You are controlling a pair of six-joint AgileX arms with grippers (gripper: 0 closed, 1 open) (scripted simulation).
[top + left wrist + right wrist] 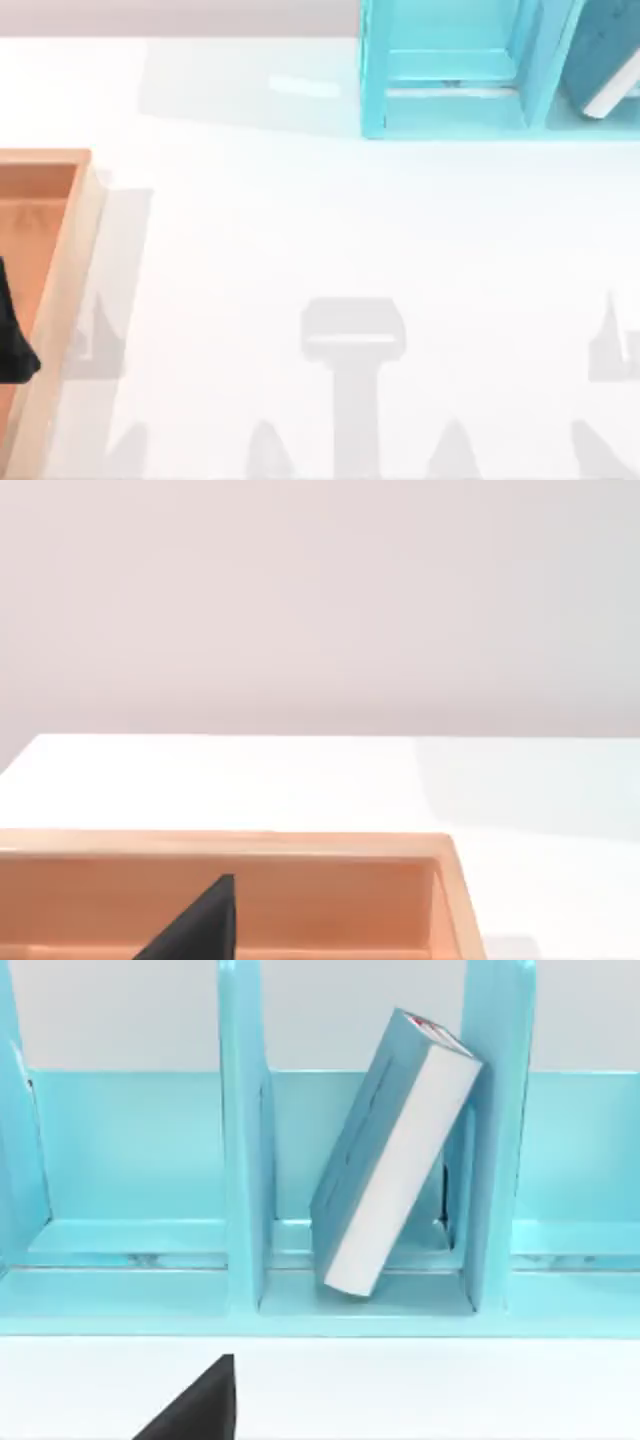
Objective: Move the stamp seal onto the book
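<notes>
The book (395, 1160) has a teal-blue cover and white page edges. It leans tilted inside the middle compartment of a cyan shelf unit (243, 1160). From above, the book (605, 60) sits at the table's far right back. The stamp seal is out of view. A dark part of my left gripper (15, 340) hangs over a wooden tray (62, 290) at the left edge. A dark tip of my left gripper (200, 925) appears inside the tray (300, 844). A dark tip of my right gripper (200, 1405) is low in front of the shelf, apart from the book.
The cyan shelf unit (450, 100) stands along the back right of the white table (300, 230). The wooden tray has raised walls along its back and right side. Grey arm shadows lie across the table's front half.
</notes>
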